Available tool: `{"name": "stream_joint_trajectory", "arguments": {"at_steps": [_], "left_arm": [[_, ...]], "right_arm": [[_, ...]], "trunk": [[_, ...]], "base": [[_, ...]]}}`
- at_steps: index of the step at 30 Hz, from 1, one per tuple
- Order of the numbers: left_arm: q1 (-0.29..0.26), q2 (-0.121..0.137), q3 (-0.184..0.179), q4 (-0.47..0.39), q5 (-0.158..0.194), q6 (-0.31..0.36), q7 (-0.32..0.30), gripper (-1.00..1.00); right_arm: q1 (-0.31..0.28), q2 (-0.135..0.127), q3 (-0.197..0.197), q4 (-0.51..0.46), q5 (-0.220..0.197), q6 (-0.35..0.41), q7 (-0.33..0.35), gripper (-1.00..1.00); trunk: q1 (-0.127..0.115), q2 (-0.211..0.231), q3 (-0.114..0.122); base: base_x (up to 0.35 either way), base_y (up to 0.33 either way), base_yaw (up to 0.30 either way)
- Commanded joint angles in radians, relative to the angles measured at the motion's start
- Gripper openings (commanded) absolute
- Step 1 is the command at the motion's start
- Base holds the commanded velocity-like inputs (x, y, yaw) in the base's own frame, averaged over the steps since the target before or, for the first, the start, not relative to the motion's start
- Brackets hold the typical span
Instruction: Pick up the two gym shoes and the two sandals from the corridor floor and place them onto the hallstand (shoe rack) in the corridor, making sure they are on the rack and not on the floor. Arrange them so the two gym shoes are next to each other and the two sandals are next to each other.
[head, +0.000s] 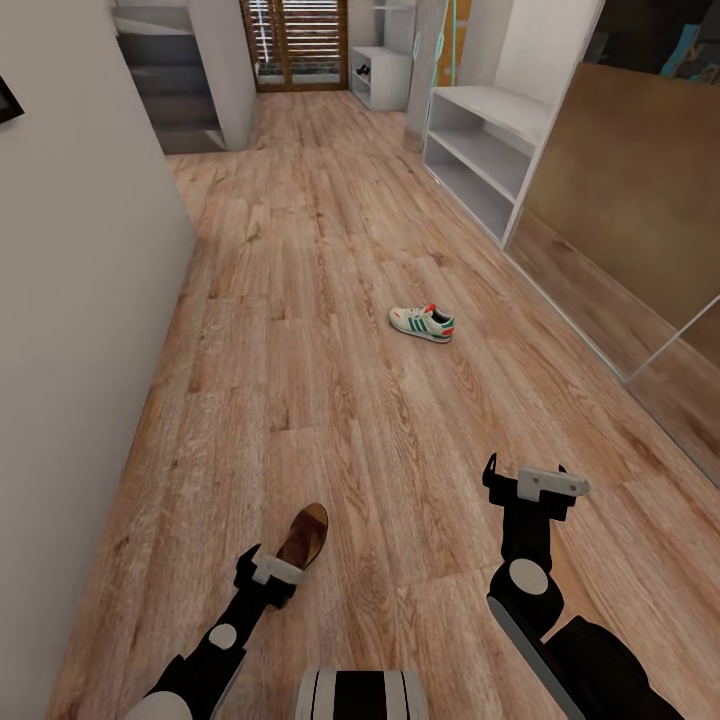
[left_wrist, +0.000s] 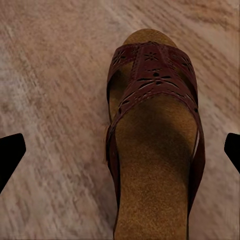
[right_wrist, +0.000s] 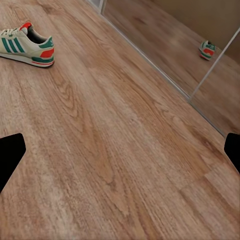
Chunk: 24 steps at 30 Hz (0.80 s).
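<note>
One gym shoe (head: 422, 323) lies on its sole on the corridor floor (head: 330, 400) mid-corridor; it is cream with green stripes and an orange-red heel. The right wrist view shows this gym shoe (right_wrist: 27, 45) ahead of my right gripper (right_wrist: 120, 152), which is open and empty over bare planks. A dark brown sandal (head: 305, 535) lies close in front of me. My left gripper (head: 264, 572) hangs over its heel end. In the left wrist view the sandal (left_wrist: 155, 140) lies between the spread fingertips (left_wrist: 10, 155), untouched. The pale grey hallstand (head: 500, 105) stands along the right wall, shelves bare.
A mirrored brown sliding panel (head: 620, 220) runs along the right wall and reflects the shoe. The white wall (head: 80, 300) is close on the left. A small white shelf unit (head: 385, 75) and a slatted door (head: 295, 40) stand at the far end.
</note>
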Motion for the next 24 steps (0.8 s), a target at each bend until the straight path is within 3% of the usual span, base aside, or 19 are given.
{"name": "stream_joint_trajectory", "arguments": {"at_steps": [1,24], "left_arm": [[-0.001,-0.001,0.008,0.0,-0.01,-0.005,-0.002,1.0],[0.001,0.014,0.004,0.035,-0.014,-0.094,-0.004,1.0]], "right_arm": [[-0.001,-0.001,0.003,-0.001,-0.003,0.01,-0.007,1.0],[-0.001,-0.001,0.003,-0.001,-0.003,0.01,-0.007,1.0]], "trunk": [[0.0,0.0,-0.001],[0.0,0.0,-0.001]], "base": [[0.0,0.0,0.0],[0.0,0.0,0.0]]}}
